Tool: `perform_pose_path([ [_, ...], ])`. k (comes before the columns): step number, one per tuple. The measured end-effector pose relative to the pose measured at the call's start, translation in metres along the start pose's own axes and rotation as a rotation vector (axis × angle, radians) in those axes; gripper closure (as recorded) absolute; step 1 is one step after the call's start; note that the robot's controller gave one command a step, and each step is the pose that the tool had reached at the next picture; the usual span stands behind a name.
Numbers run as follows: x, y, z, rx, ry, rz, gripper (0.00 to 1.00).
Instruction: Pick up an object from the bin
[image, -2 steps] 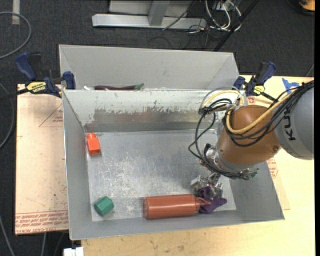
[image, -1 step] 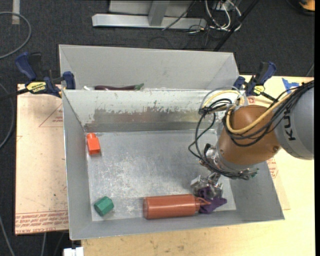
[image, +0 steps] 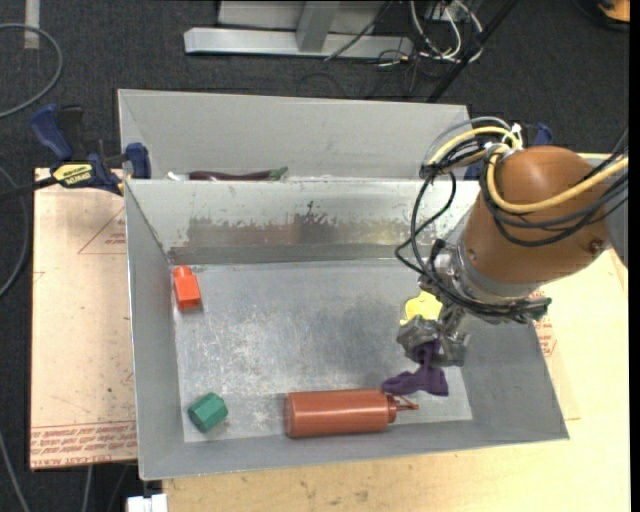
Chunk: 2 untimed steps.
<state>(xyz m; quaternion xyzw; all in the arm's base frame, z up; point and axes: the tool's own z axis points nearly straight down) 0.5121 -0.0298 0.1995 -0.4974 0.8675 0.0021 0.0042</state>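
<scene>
Hanging low at about 4 o'clock in the bin (image: 300, 335), the pincer (image: 436, 340) sits right on the upper end of a small purple limp thing (image: 418, 382), a soft scrap or toy by the look of it. I judge the step in hand to be the grasp itself: the arm is down at the purple piece, not raised clear of the floor. Whether the pincer is wide, narrow or already clamped on the purple piece I cannot tell, since its own body hides the contact.

The purple piece runs roughly from 12 to 6 o'clock, its thin upper part tucked under the pincer and its broader lower part spread on the bin floor, leaning a little toward 7. Being limp, it has no firm long axis and will likely droop when raised.

The next move calls for a secure pinch on that upper part, then a straight lift. A reddish-brown bottle (image: 335, 413) lies just beside it along the 6 o'clock wall, long axis from 9 to 3, nozzle pointing at the purple piece. A yellow thing (image: 422, 305) lies just at 12 o'clock of the pincer. An orange block (image: 186, 288) and a green block (image: 208, 411) lie well apart at 9 and 7.
</scene>
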Motion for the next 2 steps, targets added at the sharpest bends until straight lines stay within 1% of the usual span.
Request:
perform_pose_path([
  [1, 0.0, 0.0, 0.0, 0.0, 0.0, 0.001, 1.0],
  [2, 0.007, 0.003, -0.082, 0.001, -0.003, 0.055, 1.0],
])
